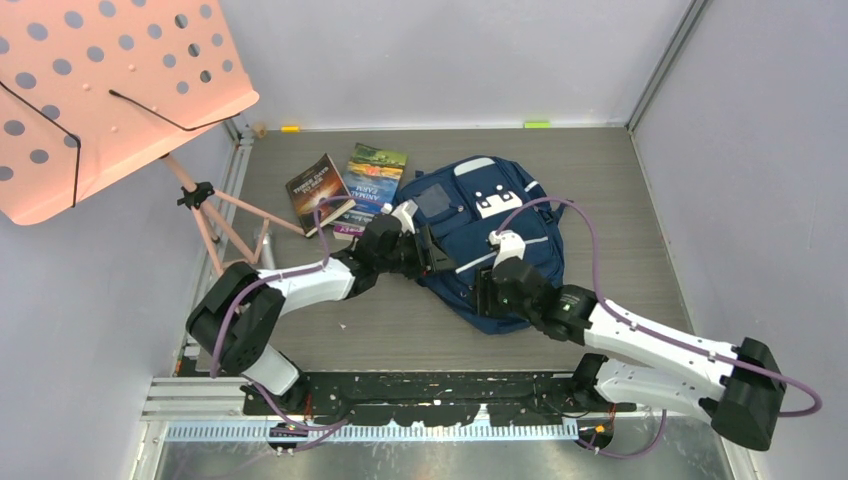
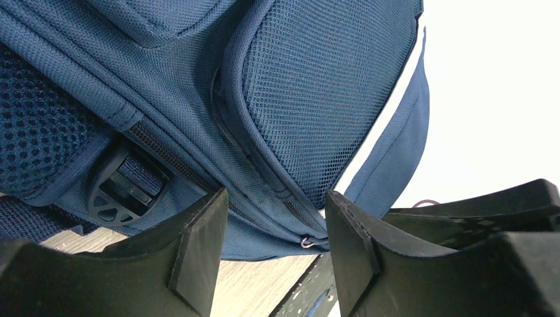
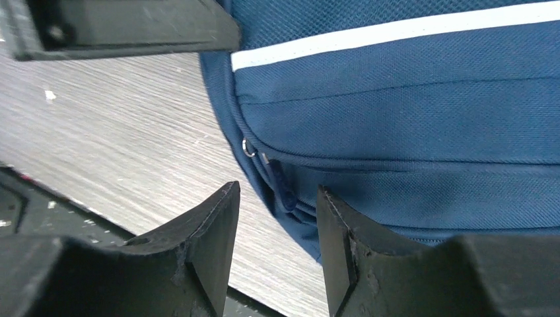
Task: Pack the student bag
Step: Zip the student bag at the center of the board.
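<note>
The student bag (image 1: 480,225), navy with a white stripe and white buckle patches, lies flat on the wooden table. My left gripper (image 1: 425,255) is at its left side, jaws apart. In the left wrist view the bag's lower seam and a zipper with a small ring (image 2: 306,242) sit between the open fingertips of the left gripper (image 2: 277,218), not pinched. My right gripper (image 1: 490,292) is at the bag's near corner. In the right wrist view it stands open (image 3: 277,205), with a dark zipper pull (image 3: 285,193) just beyond its tips.
Two books (image 1: 318,190) (image 1: 372,178) lie left of the bag near the back. A pink perforated music stand (image 1: 100,90) stands over the far left corner on thin legs (image 1: 215,225). A black strap buckle (image 2: 122,191) lies at the bag's side.
</note>
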`<state>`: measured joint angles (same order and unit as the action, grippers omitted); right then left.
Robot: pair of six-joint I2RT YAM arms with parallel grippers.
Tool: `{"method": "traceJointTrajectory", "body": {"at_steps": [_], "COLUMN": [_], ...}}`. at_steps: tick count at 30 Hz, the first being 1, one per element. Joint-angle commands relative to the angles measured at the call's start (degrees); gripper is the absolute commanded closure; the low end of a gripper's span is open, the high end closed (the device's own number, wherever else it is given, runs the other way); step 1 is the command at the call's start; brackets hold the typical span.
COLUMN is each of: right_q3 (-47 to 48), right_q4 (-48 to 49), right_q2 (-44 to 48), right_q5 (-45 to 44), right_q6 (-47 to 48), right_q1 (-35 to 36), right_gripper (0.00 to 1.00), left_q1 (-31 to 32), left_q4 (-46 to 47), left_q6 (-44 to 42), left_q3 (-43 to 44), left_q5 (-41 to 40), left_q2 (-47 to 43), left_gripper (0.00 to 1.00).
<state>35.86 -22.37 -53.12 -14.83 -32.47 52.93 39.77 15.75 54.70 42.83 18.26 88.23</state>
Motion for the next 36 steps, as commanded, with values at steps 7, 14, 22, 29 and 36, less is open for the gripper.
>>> {"method": "traceJointTrajectory", "body": {"at_steps": [7,14,22,29,36], "right_q3": [2.83,4.40,4.92,5.44,6.93], "right_q4": [4.27,-3.52,-17.29,-16.13,-13.49], "right_q2": [-7.09,-3.83,1.17,3.29,2.78], "right_q5": [-8.80,-17.81,-32.68,-26.66,-17.94], "right_q6": [1.41,-3.20,-8.99,-3.04,0.92], "right_q1": [2.26,2.27,1.43,-4.59,-4.67], "right_gripper": [0.63,0.99,1.00,1.00,1.00], "left_q1": [-0.22,-0.59,-3.60,-4.21,1.93], "left_q4": [5.28,4.34,2.32,-2.58,-2.76], "left_q6": [0.62,-1.92,-7.94,-18.55,-40.86], "left_q3": [2.55,4.63,6.63,9.00,12.07], "left_q5": [2.00,2.68,4.74,9.21,14.66], "left_q2": [2.04,4.08,5.38,3.64,0.03], "left_gripper": [0.46,0.90,1.00,0.97,0.49]}}
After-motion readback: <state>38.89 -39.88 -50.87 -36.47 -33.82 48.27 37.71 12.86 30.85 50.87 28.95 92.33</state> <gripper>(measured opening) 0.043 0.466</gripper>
